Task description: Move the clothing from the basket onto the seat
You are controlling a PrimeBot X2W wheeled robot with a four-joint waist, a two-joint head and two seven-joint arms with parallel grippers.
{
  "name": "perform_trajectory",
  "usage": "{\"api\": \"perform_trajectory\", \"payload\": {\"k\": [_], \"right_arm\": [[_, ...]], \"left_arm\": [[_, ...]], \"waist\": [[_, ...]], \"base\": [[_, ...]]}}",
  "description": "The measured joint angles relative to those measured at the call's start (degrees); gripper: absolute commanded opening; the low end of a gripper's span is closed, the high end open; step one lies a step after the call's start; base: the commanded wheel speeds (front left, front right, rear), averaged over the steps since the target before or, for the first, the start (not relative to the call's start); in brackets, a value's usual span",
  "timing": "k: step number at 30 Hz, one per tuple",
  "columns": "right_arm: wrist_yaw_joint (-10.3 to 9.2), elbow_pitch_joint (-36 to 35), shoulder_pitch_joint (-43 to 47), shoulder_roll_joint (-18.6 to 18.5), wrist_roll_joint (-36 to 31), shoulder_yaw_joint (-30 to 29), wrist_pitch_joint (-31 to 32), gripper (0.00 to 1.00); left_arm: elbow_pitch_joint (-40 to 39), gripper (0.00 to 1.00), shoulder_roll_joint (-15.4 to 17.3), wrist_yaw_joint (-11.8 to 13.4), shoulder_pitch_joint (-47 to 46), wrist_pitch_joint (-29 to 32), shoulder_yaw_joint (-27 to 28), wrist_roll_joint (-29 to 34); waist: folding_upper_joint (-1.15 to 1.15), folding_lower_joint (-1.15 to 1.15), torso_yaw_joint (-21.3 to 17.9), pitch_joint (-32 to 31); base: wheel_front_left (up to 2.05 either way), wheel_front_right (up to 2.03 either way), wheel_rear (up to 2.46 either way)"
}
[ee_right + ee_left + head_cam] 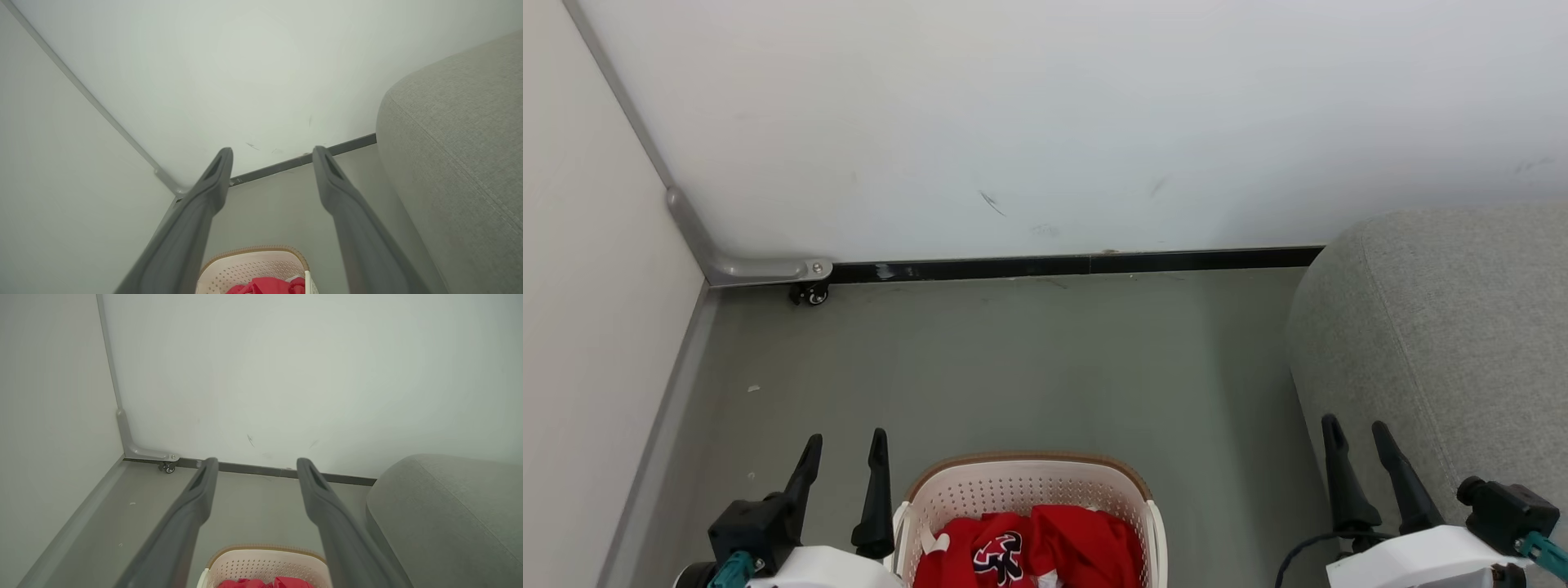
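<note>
Red clothing (1029, 547) heaped inside laundry basket (1029, 478), on floor (1045, 367) left of grey sofa (1445, 327). Left gripper (845, 438) and right gripper (1354, 425) either side of basket: fingers spread, holding nothing.

The left jaws are two long, slim fingers (876, 482), near black in the head view and tapering to rounded tips. Up close a finger (193, 510) is matte dark grey with a shallow oval hollow just below its tip. The fingers (209, 192) of the right jaws look the same. Behind the base of the right jaws sits a smooth white shell (1421, 555), with a chunky black block (1507, 510) beside it and a teal connector (1543, 554) behind that. A thin black cable (1307, 543) loops from the shell. The same white, black and teal parts sit behind the left jaws.
</note>
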Motion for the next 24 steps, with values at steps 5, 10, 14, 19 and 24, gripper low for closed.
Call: {"api": "perform_trajectory", "payload": {"k": [5, 10, 14, 19, 24], "right_arm": [[0.00, 0.3, 0.0, 0.0, -3.0, 0.4, -0.3, 1.00], [0.00, 1.1, 0.0, 0.0, -5.8, 0.8, -0.9, 1.00], [0.00, 1.4, 0.0, 0.0, -7.5, 0.9, -1.3, 1.00], [0.01, 1.7, 0.0, 0.0, -10.7, 1.1, -1.7, 1.00], [0.01, 1.9, 0.0, 0.0, -13.7, 1.3, -2.4, 1.00]], "left_arm": [[0.0, 1.00, 0.1, 1.1, 0.0, -0.9, -0.7, 3.3], [0.5, 1.00, 0.0, 1.8, 0.7, -1.7, -0.9, 5.9], [1.0, 1.00, 0.0, 2.2, 1.1, -2.2, -1.1, 7.7], [1.0, 1.00, 0.0, 3.3, 1.1, -3.0, -1.4, 10.9], [1.0, 1.00, -0.1, 4.2, 1.1, -3.8, -1.8, 13.8]], "waist": [[0.00, -0.01, -0.1, -0.2], [0.00, -0.02, -0.2, -0.3], [0.00, -0.02, -0.2, -0.4], [0.00, -0.03, -0.4, -0.5], [0.00, -0.03, -0.4, -0.6]], "base": [[0.00, 0.00, 0.00], [0.00, 0.00, 0.00], [0.00, 0.00, 0.00], [0.00, 0.00, 0.00], [0.00, 0.00, 0.00]]}}
